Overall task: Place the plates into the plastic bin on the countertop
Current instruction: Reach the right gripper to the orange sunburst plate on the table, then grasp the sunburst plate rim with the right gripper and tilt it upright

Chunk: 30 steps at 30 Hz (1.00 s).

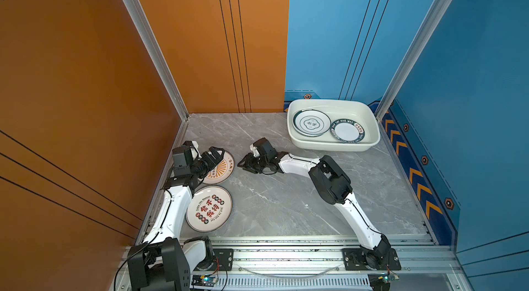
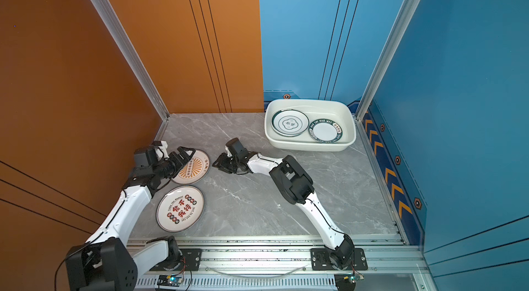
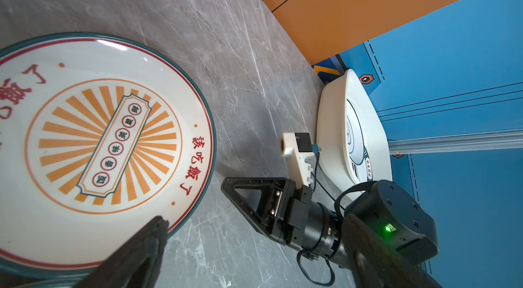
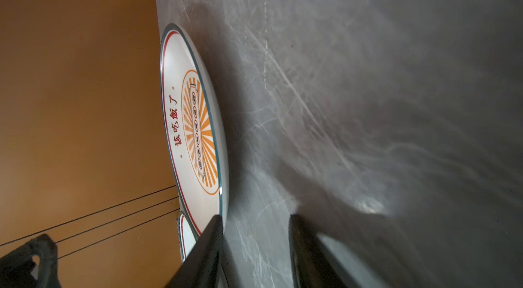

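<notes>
The grey marble-patterned countertop [image 1: 286,203] carried the white plastic bin [image 1: 332,145] at its far right corner in both top views, close to the blue walls. Two plates lay outside the bin, both well apart from it on the side toward the orange wall. The cream plate with red and black Chinese characters [image 1: 209,208] lay flat and was the farther of the two from the bin. The sunburst plate [image 1: 223,173] lay flat somewhat nearer the bin, just beside the character plate. Inside the bin, a quatrefoil plate [image 1: 311,123] sat in the bin's left half on top of at least one other plate, whose rim showed beneath it. A smaller plate with a dark-green lettered rim [image 1: 347,130] lay in the bin's right half, just beside that stack. The left gripper [image 1: 215,154] hung over the sunburst plate on the side away from the bin, jaws spread wide and nothing caught between them. One finger [image 3: 152,232] showed above that plate's rim in the left wrist view. The right gripper [image 1: 242,163] sat low over bare countertop between the bin and the sunburst plate, pointing at that plate. Its jaws were partly apart, with only countertop showing between them in the right wrist view [image 4: 254,220].
</notes>
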### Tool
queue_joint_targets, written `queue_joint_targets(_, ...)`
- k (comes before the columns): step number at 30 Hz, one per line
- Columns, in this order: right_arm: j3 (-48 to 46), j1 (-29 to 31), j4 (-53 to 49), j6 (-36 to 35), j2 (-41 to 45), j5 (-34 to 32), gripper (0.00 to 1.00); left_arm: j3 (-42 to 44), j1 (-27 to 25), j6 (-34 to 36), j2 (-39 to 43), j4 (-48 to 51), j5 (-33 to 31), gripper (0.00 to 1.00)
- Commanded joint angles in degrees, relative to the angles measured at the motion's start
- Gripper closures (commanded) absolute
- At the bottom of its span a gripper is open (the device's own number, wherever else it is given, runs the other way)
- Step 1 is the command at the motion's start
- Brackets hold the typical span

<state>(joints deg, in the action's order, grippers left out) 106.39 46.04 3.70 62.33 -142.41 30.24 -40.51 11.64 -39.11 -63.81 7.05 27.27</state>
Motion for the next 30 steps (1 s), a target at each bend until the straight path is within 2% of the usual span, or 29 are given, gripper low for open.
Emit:
queue_joint_targets(1,4.0,0.9,0.5,1.8,-2.3,1.4,0.59,0.8,0.6,-0.7,-0.6,-1.0,1.7,0.02)
queue_joint_targets(11,11.5,2.3,-2.1,3.1,-8.1,1.5,0.61,1.0,0.8,-1.1,-1.0,-1.8,2.5,0.02)
queue_joint_targets(22,13.4,1.8,-2.9,3.4,-9.2,0.3,0.89,1.3,0.9,-1.2,-1.2,-2.0,2.8,0.02)
queue_joint_targets(30,10.1,-0.6,-1.8,2.6,-5.5,0.0,0.99,1.7,0.9,-1.1,-1.5,-2.2,2.8,0.02)
